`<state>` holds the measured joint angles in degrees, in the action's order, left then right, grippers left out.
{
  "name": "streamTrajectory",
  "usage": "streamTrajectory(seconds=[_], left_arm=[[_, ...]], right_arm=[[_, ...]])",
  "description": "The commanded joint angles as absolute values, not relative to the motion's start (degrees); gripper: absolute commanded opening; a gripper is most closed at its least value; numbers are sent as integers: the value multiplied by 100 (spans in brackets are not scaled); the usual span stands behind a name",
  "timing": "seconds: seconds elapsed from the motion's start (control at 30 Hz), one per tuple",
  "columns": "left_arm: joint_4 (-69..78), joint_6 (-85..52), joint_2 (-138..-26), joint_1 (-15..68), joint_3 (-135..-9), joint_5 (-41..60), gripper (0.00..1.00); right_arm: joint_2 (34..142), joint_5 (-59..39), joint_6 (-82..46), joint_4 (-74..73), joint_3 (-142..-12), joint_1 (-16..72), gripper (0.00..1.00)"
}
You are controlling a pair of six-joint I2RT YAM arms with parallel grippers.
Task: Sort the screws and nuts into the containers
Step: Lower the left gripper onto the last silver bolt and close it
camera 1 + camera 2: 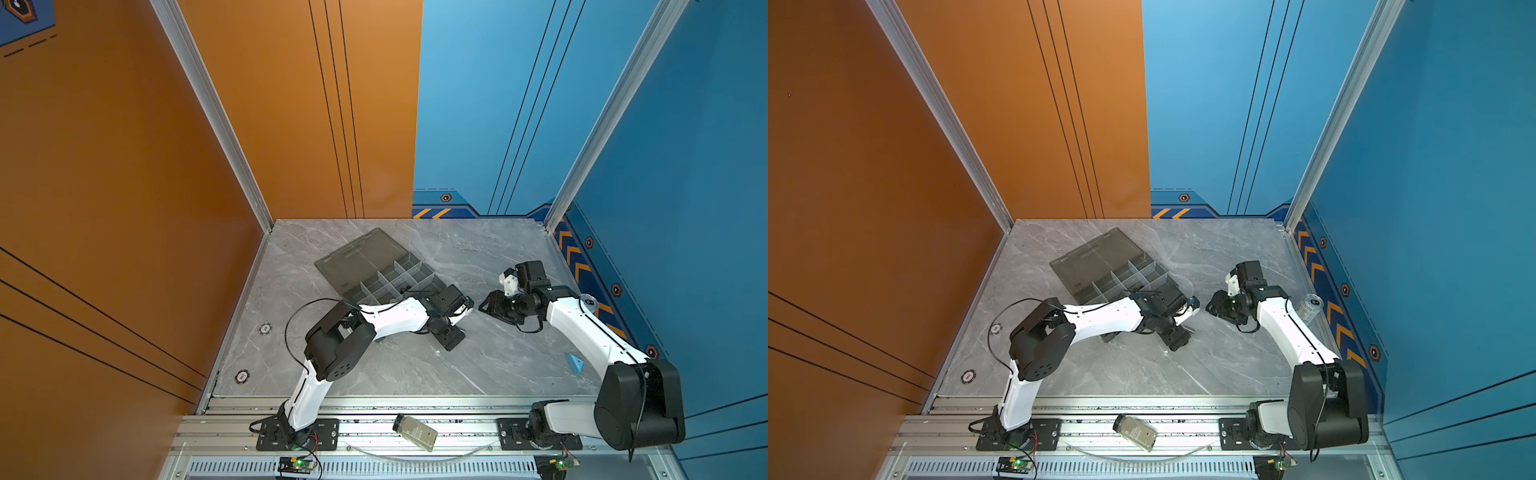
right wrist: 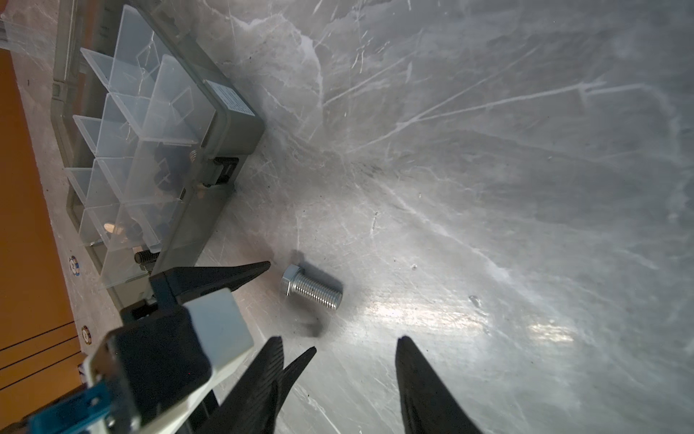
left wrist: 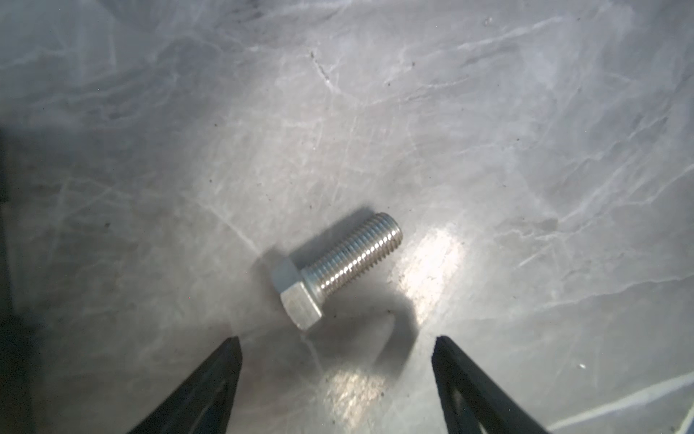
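A shiny silver hex-head screw (image 3: 334, 270) lies on the marble table, also seen in the right wrist view (image 2: 313, 289). My left gripper (image 3: 336, 340) is open, its fingertips just short of the screw's head and to either side. My right gripper (image 2: 340, 340) is open and empty, facing the left gripper (image 2: 291, 306) from the other side of the screw. In both top views the two grippers (image 1: 471, 303) (image 1: 484, 307) nearly meet and hide the screw. The grey organiser's containers (image 2: 150, 150) (image 1: 415, 266) hold a black screw (image 2: 146, 257) and dark blurred pieces. I cannot make out the nuts.
The box's flat lid (image 1: 361, 257) lies open toward the back. A silver can (image 1: 1310, 307) stands by the right wall. A clear bottle (image 1: 415, 432) lies on the front rail. A small blue wedge (image 1: 575, 362) sits at the right, and two round chips (image 1: 265, 329) (image 1: 242, 376) at the left edge.
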<state>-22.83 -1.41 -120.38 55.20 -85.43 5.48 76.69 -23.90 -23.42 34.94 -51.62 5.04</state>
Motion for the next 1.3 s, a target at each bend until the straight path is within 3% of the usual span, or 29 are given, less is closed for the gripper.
streamTrajectory(seconds=[0.0, 0.63, 1.27], left_arm=[[-2136, -19, -12188, 5567, -8804, 735, 82], [-1995, 70, -12472, 5572, -8976, 919, 82], [-2152, 114, -12140, 5785, -8420, 638, 62]], right_arm=[[7568, -2473, -2347, 3612, -5049, 426, 51], [7505, -2544, -2304, 3638, -4979, 231, 52], [7557, -2584, -2233, 3632, -4931, 99, 52]])
